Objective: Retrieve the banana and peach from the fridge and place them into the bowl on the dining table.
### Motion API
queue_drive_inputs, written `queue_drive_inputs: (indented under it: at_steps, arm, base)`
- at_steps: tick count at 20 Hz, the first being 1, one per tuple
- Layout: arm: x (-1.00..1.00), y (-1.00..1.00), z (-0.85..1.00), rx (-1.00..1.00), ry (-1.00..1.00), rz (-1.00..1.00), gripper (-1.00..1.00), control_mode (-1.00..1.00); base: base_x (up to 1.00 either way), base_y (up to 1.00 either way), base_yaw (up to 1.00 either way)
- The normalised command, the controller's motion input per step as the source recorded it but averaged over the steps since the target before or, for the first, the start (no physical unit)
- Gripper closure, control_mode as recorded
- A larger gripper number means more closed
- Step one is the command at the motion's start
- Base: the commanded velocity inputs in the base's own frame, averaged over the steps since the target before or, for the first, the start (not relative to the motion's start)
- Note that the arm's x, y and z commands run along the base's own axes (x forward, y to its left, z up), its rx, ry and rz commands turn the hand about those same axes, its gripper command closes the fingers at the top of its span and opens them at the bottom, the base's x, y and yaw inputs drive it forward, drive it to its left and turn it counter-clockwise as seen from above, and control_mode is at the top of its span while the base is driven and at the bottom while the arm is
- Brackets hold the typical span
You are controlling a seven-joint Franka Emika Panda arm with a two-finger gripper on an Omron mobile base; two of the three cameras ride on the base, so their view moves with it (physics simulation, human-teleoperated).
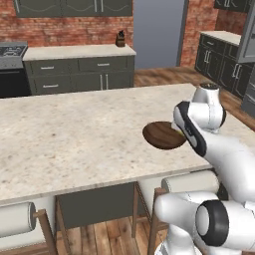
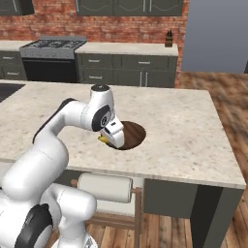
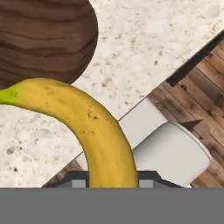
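My gripper (image 3: 111,181) is shut on the yellow banana (image 3: 100,135), which curves up and to the left across the hand view. The banana's greenish tip reaches the rim of the dark brown bowl (image 3: 43,39). In the right base view the gripper (image 2: 105,140) hangs low at the bowl's (image 2: 133,133) left edge, with a bit of the banana (image 2: 102,139) showing beneath the hand. The bowl (image 1: 159,134) sits near the front edge of the beige speckled dining table (image 1: 74,139), partly behind my arm. The peach is out of view, and part of the fridge shows at the right edge of the left base view.
White-cushioned stools (image 2: 104,188) (image 1: 15,219) stand tucked under the table's near edge. Dark cabinets with stone counters (image 1: 79,64) and a stove (image 2: 51,46) line the brick wall behind. A wooden floor (image 2: 218,97) lies to the right of the table.
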Motion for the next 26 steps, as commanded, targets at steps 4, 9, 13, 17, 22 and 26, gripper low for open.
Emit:
queue_drive_inputs:
  at_steps: [4, 9, 13, 17, 22, 26]
  arm:
    - [0.69, 0.0, -0.26, 0.0, 0.1, 0.0, 1.0, -1.0]
    - [0.61, -0.02, -0.28, 0.0, 0.07, 0.0, 1.0, -1.0]
    - [0.6, -0.1, -0.33, 0.01, 0.02, 0.0, 1.0, -1.0]
    - [0.49, -0.12, -0.4, 0.02, 0.0, 0.01, 1.0, -1.0]
    - [0.45, -0.02, -0.42, 0.02, 0.0, 0.04, 1.0, -1.0]
    - [0.48, 0.0, -0.39, 0.0, 0.0, 0.05, 1.0, -1.0]
  base:
    - [0.0, 0.0, 0.0]
    - [0.0, 0.0, 0.0]
    - [0.0, 0.0, 0.0]
    - [0.0, 0.0, 0.0]
    - [0.0, 0.0, 0.0]
    - [0.0, 0.0, 0.0]
